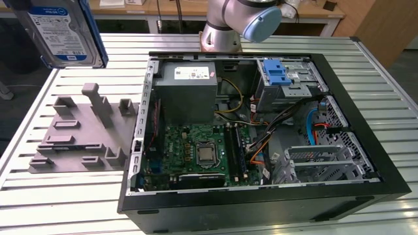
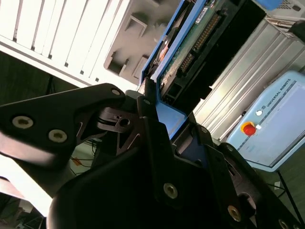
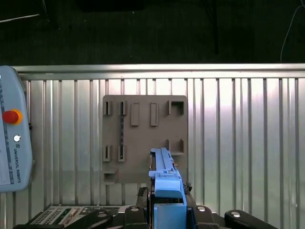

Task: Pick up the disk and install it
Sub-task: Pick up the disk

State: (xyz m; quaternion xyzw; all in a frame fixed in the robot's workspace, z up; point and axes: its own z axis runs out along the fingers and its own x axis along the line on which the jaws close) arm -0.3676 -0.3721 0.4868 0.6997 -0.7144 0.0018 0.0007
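Note:
The disk (image 1: 62,32), a silver hard drive with a white-and-blue label in a blue carrier, hangs in the air at the upper part of the exterior view's left, above the table and the grey holder block (image 1: 78,132). Both wrist views show my gripper (image 3: 167,210) shut on the blue carrier's end, with the disk (image 3: 164,174) seen edge-on and sticking out from between the black fingers (image 2: 147,109). The disk (image 2: 190,43) is lifted clear of the holder block (image 3: 143,138).
An open computer case (image 1: 365,122) lies on the slatted metal table (image 1: 72,196), with a grey power supply (image 1: 189,88), a motherboard (image 1: 202,152) and a metal drive bay with a blue latch (image 1: 281,76). The arm's base (image 1: 225,29) stands behind the case. A teach pendant (image 3: 12,138) lies on the table.

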